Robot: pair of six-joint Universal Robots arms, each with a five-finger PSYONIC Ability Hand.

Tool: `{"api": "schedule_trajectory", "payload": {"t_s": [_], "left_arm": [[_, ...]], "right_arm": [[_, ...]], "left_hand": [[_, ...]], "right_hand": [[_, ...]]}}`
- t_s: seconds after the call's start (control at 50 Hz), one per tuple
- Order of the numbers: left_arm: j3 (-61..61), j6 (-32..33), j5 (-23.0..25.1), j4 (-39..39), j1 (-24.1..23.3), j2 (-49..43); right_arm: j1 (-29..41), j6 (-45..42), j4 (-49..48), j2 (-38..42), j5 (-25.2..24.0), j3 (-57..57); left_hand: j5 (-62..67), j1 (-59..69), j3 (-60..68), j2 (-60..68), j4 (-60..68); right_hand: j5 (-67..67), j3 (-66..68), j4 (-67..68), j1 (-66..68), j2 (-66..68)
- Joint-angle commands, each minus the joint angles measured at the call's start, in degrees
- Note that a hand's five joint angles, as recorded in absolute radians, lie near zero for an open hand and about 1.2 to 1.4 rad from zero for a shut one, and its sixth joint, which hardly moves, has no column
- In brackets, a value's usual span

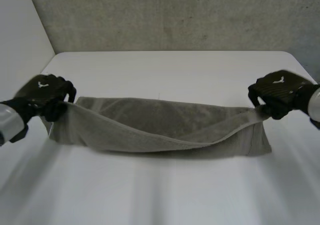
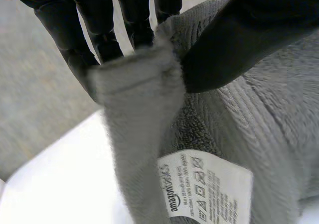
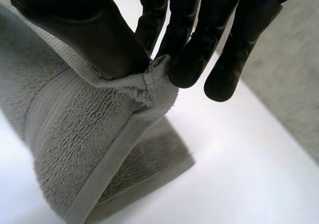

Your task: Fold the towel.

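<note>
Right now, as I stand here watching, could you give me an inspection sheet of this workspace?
Surface: white table, bare around the towel.
Job's things: one grey towel lying across the table, its ends raised, the held edge sagging in the middle; a white care label hangs near the left corner.
Clutter: nothing seen.
Robot hands: left robot hand pinches the towel's left corner between thumb and fingers; right robot hand pinches the right corner the same way.
Cables: nothing seen.
Surroundings: grey wall behind the table.
</note>
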Motion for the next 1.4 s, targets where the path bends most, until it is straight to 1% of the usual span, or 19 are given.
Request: {"api": "schedule_trajectory", "payload": {"t_s": [0.02, 0.1, 0.16, 0.28, 0.34, 0.38, 0.5, 0.52, 0.54, 0.56, 0.58, 0.6, 0.72, 0.88, 1.02, 1.2, 1.24, 1.28, 1.4], "left_arm": [[11.1, 3.7, -8.1, -0.3, -4.7, -12.5], [20.1, 5.4, -13.3, -1.2, -7.8, -20.7], [25.1, 5.6, -14.9, -1.8, -8.9, -25.2], [32.2, 5.7, -15.7, -2.1, -11.7, -31.0], [36.8, 5.7, -17.6, -2.2, -13.2, -33.9], [40.5, 5.7, -20.6, -2.3, -13.6, -36.3], [44.2, 5.7, -22.8, -2.8, -14.8, -38.8], [44.8, 5.7, -22.8, -3.0, -15.5, -39.2], [44.8, 5.7, -23.0, -3.1, -16.2, -39.4], [44.8, 5.7, -23.0, -3.1, -16.2, -39.4], [44.8, 5.7, -23.2, -3.1, -16.8, -39.4], [44.7, 5.7, -23.2, -3.0, -17.2, -39.4], [44.8, 5.6, -23.3, -3.0, -17.3, -38.6], [42.3, 4.8, -25.6, -3.0, -15.9, -32.7], [33.8, 4.8, -25.0, -2.2, -14.3, -24.0], [23.3, 4.8, -24.0, -2.0, -14.1, -16.8], [18.6, 4.8, -22.1, -0.9, -14.0, -13.3], [16.3, 4.8, -21.2, 0.1, -13.7, -11.7], [7.7, 3.6, -19.4, 3.1, -13.5, -5.6]], "right_arm": [[1.8, 1.7, -0.7, 10.7, 4.1, -7.6], [3.5, 4.5, -1.8, 16.8, 8.9, -13.7], [3.9, 5.8, -2.2, 20.6, 11.3, -17.5], [4.7, 7.9, -2.7, 23.9, 13.6, -21.4], [5.3, 8.4, -3.5, 25.5, 15.6, -22.8], [5.4, 8.3, -4.4, 26.6, 18.4, -23.7], [6.1, 8.1, -4.8, 27.7, 20.8, -24.7], [6.2, 8.2, -4.7, 27.8, 21.0, -24.9], [6.3, 8.2, -4.7, 27.9, 21.1, -24.9], [6.3, 8.2, -4.7, 27.9, 21.1, -24.9], [6.4, 8.2, -4.7, 27.8, 21.1, -24.8], [6.6, 8.3, -4.8, 27.8, 20.9, -24.7], [6.6, 8.9, -6.3, 26.7, 21.0, -24.6], [5.8, 9.1, -9.9, 16.2, 21.0, -21.4], [5.8, 8.2, -10.6, 6.8, 20.2, -15.4], [5.7, 5.3, -8.9, 0.1, 17.9, -6.4], [5.7, 5.3, -9.0, -1.6, 17.1, -3.3], [5.7, 5.2, -8.8, -2.3, 16.9, -1.8], [5.7, 4.6, -8.1, -3.0, 16.2, 6.5]], "left_hand": [[-16.0, 0.0, -9.3, -6.9, -7.3], [-16.0, 0.0, -9.3, -6.9, -7.3], [-16.0, 0.0, -9.3, -6.9, -7.3], [-16.8, -0.8, -10.1, -7.8, -8.1], [-18.0, -1.9, -11.3, -8.9, -9.3], [-18.8, -2.8, -12.1, -9.8, -10.1], [-24.5, -8.5, -17.8, -15.5, -15.9], [-38.7, -22.7, -32.0, -29.6, -30.0], [-62.8, -46.8, -56.1, -53.8, -54.1], [-63.1, -47.0, -56.3, -54.0, -54.4], [-83.1, -67.0, -76.3, -74.0, -74.4], [-86.0, -70.0, -79.3, -76.9, -77.3], [-86.0, -70.0, -79.3, -76.9, -77.3], [-84.9, -68.9, -78.2, -75.9, -76.2], [-84.3, -68.2, -77.5, -75.2, -75.6], [-83.8, -67.7, -77.0, -74.7, -75.1], [-83.8, -67.7, -77.0, -74.7, -75.1], [-83.8, -67.7, -77.0, -74.7, -75.1], [-83.6, -67.6, -76.9, -74.5, -74.9]], "right_hand": [[2.1, 3.2, 3.2, 4.4, 3.4], [2.1, 3.2, 3.2, 4.4, 3.4], [2.1, 3.2, 3.2, 4.4, 3.4], [2.1, 3.2, 3.2, 4.4, 3.4], [2.1, 3.2, 3.2, 4.4, 3.4], [2.1, 3.2, 3.2, 4.4, 3.4], [2.1, 3.2, 3.2, 4.4, 3.4], [-0.4, 0.8, 0.7, 1.9, 1.0], [-30.4, -29.2, -29.3, -28.1, -29.0], [-30.7, -29.5, -29.6, -28.4, -29.3], [-61.5, -60.3, -60.4, -59.2, -60.1], [-67.9, -66.8, -66.8, -65.6, -66.6], [-67.9, -66.8, -66.8, -65.6, -66.6], [-67.9, -66.8, -66.8, -65.6, -66.6], [-67.9, -66.8, -66.8, -65.6, -66.6], [-67.9, -66.8, -66.8, -65.6, -66.6], [-56.1, -55.0, -55.1, -53.8, -54.8], [-51.1, -49.9, -50.0, -48.8, -49.7], [-49.8, -48.7, -48.8, -47.6, -48.5]]}}
